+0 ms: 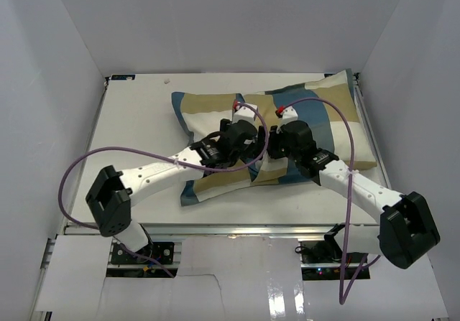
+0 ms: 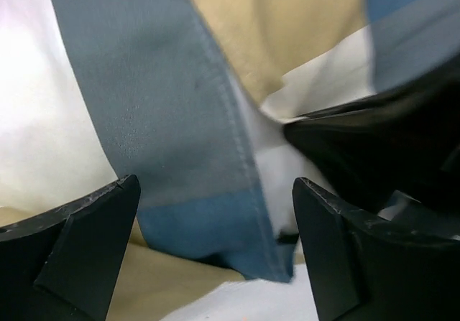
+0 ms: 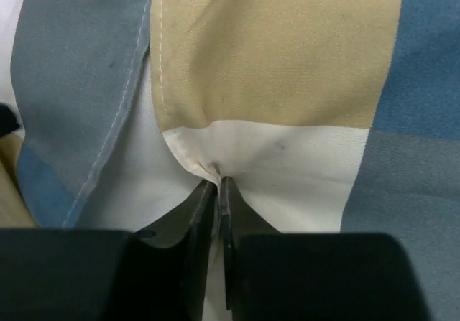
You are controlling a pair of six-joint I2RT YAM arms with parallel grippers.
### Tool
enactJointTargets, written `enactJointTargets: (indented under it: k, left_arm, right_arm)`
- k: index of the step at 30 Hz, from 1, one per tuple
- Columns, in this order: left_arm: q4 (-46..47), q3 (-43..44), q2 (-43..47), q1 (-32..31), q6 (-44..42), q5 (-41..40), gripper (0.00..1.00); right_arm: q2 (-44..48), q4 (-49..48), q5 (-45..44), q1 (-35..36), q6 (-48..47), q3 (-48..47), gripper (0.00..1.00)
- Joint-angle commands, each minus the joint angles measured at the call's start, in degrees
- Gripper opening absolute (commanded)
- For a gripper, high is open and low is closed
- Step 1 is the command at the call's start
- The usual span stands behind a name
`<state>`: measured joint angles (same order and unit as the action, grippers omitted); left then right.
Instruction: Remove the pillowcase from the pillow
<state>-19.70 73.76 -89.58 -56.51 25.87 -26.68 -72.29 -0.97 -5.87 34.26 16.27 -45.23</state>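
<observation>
Pillowcase (image 1: 323, 113) blue-tan-cream, rumpled mid-table; white pillow (image 3: 129, 177) peeks at opening.

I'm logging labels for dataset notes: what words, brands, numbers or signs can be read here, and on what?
None: no readable text in any view.
The pillowcase shows only blue, tan and cream blocks, no tag or print.
The left gripper and right gripper are plain black, unmarked.

Tips of my left pincer (image 2: 215, 188) and right pincer (image 3: 218, 186) hidden beneath my wrists from above, pillowcase (image 1: 205, 109) cropped by every wrist-view edge, pillow buried inside it, close blurred white patch possibly pillow or cream cloth, cannot tell
</observation>
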Motion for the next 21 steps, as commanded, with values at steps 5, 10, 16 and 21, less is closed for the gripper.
enactJointTargets:
  k: [5,10,16,21]
  left_arm:
    - [-1.57,-2.73,-3.15,0.53,1.73,-5.05,0.44]
    - [-1.04,-5.81,2.91,0.53,1.82,-3.31,0.23]
    - [-3.50,-11.96,16.09,0.96,2.43,-3.21,0.00]
    - [-7.35,-17.49,25.31,2.54,5.41,-8.38,0.00]
  right_arm:
    - [10.32,-3.34,-5.46,0.28,2.10,6.56,0.08]
    - [10.77,-4.55,-6.44,-0.25,-1.32,6.91,0.08]
    - [7.17,-5.62,-6.96,-2.35,-1.07,6.91,0.08]
    - [5.15,-5.53,-8.55,-3.85,1.04,7.26,0.08]
